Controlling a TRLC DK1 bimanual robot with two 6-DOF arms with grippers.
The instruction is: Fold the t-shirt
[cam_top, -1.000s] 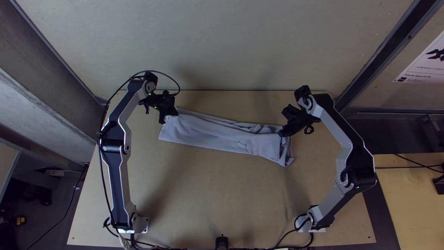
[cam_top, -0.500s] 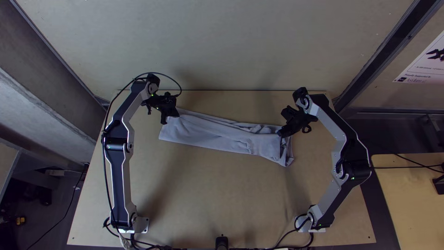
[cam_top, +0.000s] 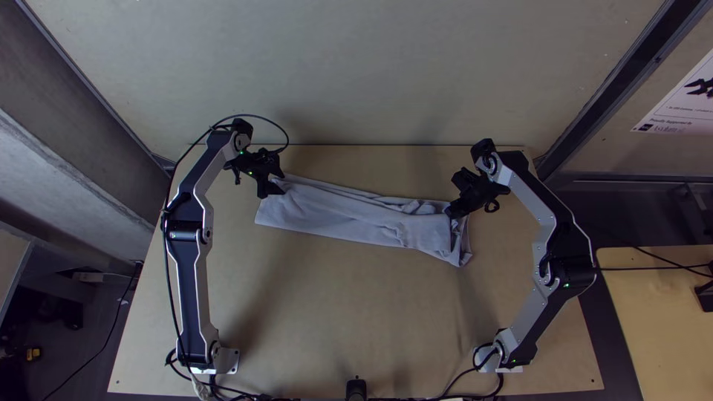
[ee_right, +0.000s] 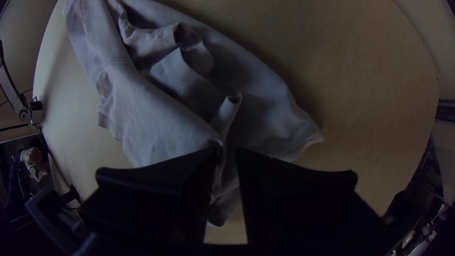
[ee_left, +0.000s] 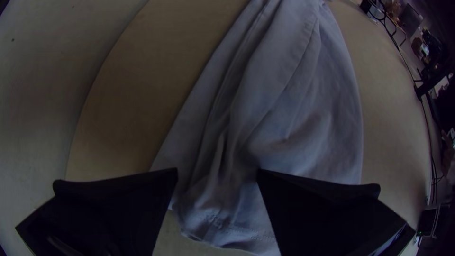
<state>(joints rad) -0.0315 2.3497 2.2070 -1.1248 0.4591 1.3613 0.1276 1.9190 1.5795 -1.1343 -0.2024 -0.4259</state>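
1 tee point(cam_top: 349, 215), 2 grprs point(cam_top: 453, 214)

From up here I see a light wooden table point(cam_top: 356, 319) against a plain pale panel point(cam_top: 371, 67) that has a few small dark specks. To my left, a greyish wall point(cam_top: 67, 171) slants down to a dark floor point(cam_top: 70, 379), where a thin cable point(cam_top: 104, 345) runs near a small yellow object point(cam_top: 33, 354). On my right I have a dark metal beam point(cam_top: 605, 89), a printed white sheet point(cam_top: 679, 100) and a second wooden surface point(cam_top: 653, 319). The light is dim, with soft shadows across the tabletop.
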